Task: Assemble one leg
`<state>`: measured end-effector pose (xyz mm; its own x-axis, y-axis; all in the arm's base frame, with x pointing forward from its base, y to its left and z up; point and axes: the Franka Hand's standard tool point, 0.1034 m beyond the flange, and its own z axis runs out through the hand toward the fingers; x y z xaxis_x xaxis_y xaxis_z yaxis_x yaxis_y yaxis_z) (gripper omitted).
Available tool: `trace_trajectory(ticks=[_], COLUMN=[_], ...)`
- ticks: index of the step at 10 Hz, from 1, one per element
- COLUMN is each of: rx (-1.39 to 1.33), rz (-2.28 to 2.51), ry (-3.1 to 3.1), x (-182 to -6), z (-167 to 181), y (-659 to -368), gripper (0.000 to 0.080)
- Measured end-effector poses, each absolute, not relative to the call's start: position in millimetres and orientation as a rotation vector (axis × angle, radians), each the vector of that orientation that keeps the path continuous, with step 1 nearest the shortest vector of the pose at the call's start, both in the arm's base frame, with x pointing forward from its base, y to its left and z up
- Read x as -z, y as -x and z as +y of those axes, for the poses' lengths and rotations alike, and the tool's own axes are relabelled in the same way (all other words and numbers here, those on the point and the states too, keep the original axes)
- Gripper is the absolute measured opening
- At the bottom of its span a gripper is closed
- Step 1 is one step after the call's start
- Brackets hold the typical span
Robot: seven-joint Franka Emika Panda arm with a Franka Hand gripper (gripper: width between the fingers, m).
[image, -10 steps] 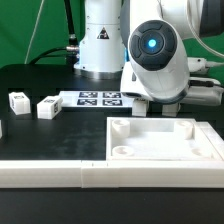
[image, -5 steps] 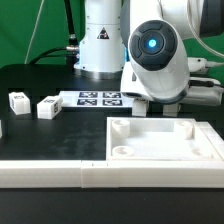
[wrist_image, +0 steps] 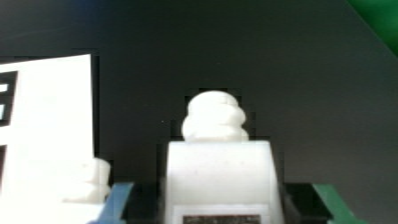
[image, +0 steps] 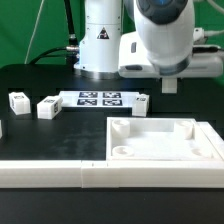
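A white leg (wrist_image: 221, 165) lies between my gripper's (wrist_image: 219, 206) jaws in the wrist view, its rounded screw tip pointing away and its marker tag near the picture's edge. The leg sits between the blue finger (wrist_image: 121, 200) and the green one. The jaws are closed on it. In the exterior view this leg (image: 143, 103) hangs above the black table at the right, in my raised gripper (image: 167, 86). Two more legs (image: 18, 101) (image: 47, 107) lie at the exterior view's left.
The marker board (image: 99, 98) lies behind the large white tray-like piece (image: 200, 150) with round corner sockets. A white rail (image: 45, 173) runs along the front. The robot base (image: 100, 45) stands at the back. The marker board also shows in the wrist view (wrist_image: 45, 110).
The arm's round blue-lit joint has swung up partly out of the picture. The leg by the marker board's right end now shows. The other parts on the table have not moved.
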<state>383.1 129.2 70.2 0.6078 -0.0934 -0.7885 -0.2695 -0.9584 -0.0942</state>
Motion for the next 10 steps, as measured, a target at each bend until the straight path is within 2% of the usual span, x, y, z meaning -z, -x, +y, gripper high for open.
trace_trajectory(ticks=[2, 5, 6, 7, 10], rx=[-1.27, -0.924, -0.693, -0.594, -0.215], rz=[0.307, 0.325, 0.257, 0.213, 0.146], ry=[2.633, 2.792, 2.871, 2.92, 3.011], x=[-64.6, -61.2, -40.0, -36.7, -63.5], z=[129, 128, 117, 106, 87], y=[-380, -389, -397, -396, -423], gripper=[0.0287, 0.0288, 0.0288, 0.0288, 0.0288])
